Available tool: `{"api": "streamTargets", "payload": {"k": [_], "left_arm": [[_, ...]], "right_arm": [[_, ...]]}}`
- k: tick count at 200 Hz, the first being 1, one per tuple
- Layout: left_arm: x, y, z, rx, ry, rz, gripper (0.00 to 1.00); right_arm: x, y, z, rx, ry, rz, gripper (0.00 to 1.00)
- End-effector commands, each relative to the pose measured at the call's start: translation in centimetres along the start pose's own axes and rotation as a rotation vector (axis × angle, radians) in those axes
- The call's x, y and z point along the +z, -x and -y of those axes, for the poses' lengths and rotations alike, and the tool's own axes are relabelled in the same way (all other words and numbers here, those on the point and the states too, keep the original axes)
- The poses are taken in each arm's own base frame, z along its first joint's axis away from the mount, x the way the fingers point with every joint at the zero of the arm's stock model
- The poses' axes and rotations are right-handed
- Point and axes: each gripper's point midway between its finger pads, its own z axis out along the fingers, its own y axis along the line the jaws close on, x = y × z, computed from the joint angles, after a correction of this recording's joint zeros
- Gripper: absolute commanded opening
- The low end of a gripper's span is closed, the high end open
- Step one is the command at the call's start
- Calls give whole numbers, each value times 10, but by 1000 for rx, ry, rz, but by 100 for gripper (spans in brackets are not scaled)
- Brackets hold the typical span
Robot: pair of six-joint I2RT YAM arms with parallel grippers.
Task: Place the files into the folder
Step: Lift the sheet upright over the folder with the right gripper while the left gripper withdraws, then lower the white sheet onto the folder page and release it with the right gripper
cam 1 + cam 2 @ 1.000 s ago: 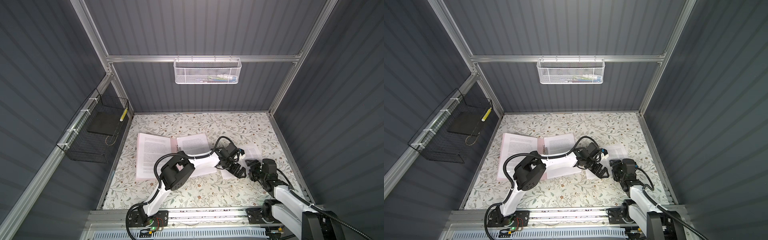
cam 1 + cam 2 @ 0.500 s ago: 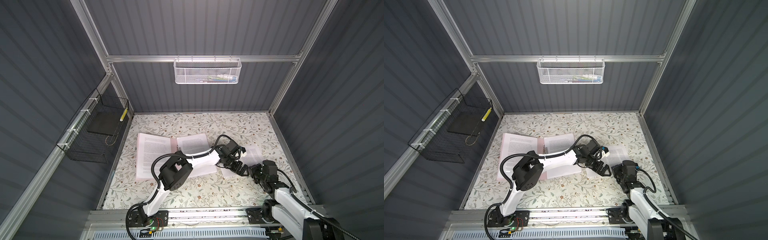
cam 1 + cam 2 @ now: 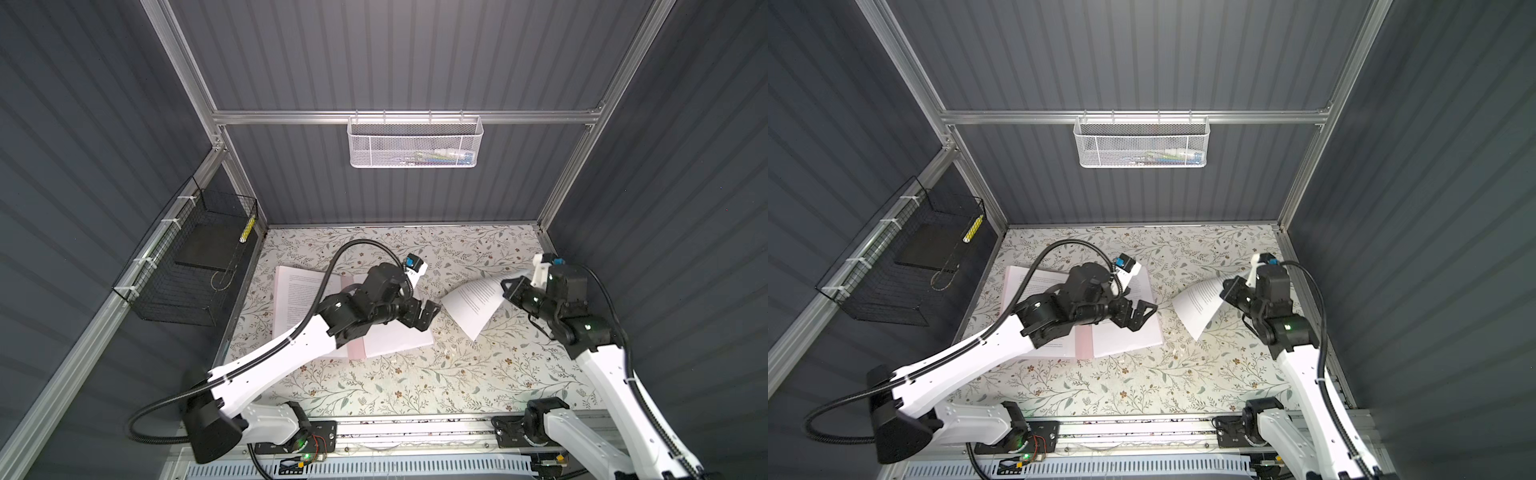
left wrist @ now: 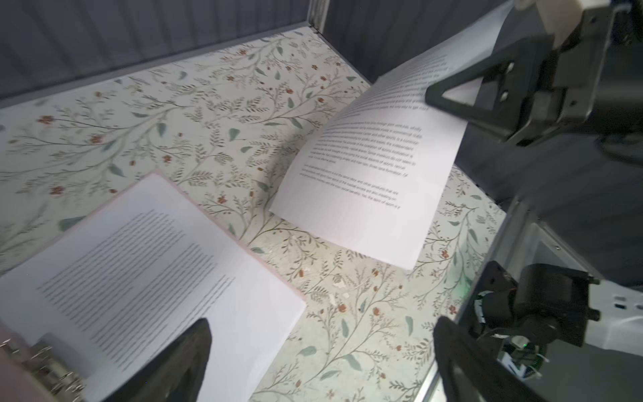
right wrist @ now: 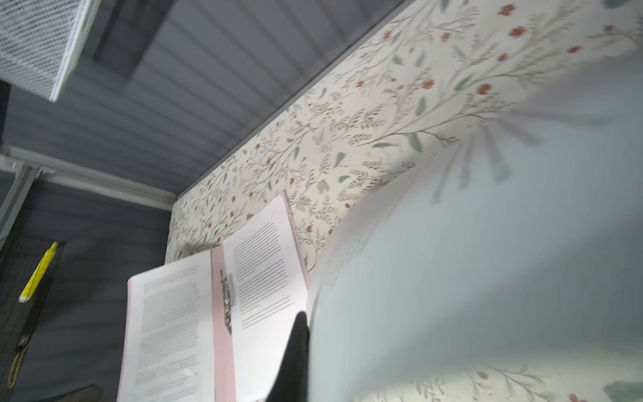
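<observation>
The pale pink folder (image 3: 355, 351) (image 3: 1084, 340) lies open on the table, with its silver clip (image 5: 227, 299) by the spine. A printed sheet (image 3: 395, 338) (image 4: 156, 264) covers its right half and another sheet (image 3: 295, 299) (image 5: 170, 313) its left half. My left gripper (image 3: 428, 311) (image 3: 1144, 313) (image 4: 320, 348) hovers open over the right half's outer edge, holding nothing. To its right my right gripper (image 3: 509, 289) (image 3: 1229, 289) (image 5: 306, 334) is shut on one edge of a third sheet (image 3: 473, 303) (image 3: 1198, 305) (image 4: 365, 181). That sheet curls up off the table, its low corner near the surface.
A black wire basket (image 3: 187, 266) on the left wall holds a flat black slab (image 3: 208, 245) and a yellow item. High on the back wall hangs a white mesh basket (image 3: 415, 143). The floral table (image 3: 415, 374) is walled on three sides, with a rail along the front.
My right gripper has shut on the loose sheet's edge and raised it off the table. My left gripper, still open, has drawn back left from that sheet to the folder.
</observation>
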Motion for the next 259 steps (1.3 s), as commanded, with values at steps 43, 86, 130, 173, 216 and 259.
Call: {"api": "streamTargets", "payload": {"k": [43,86,130,173,216,259], "left_arm": [[-62,-17,-78,75,431,40,100],[-89,-34,-96,59,530,-14,100],[-124,-43,-105,67,550,50,100],[-137,-56,-116,68,610,34,100],[-145,-77,-124,39,634,6,100],[-157,-68,-116,41,575,76,100]], "right_arm": [[21,-56,-193,-373,391,-443,0],[39,-62,-219,-339,546,-531,0],[115,-104,-142,-391,427,-740,0],[191,-140,-83,-409,265,-925,0],[230,-158,-55,-493,154,-998,0],[235,-168,-64,-552,162,-1006,0]]}}
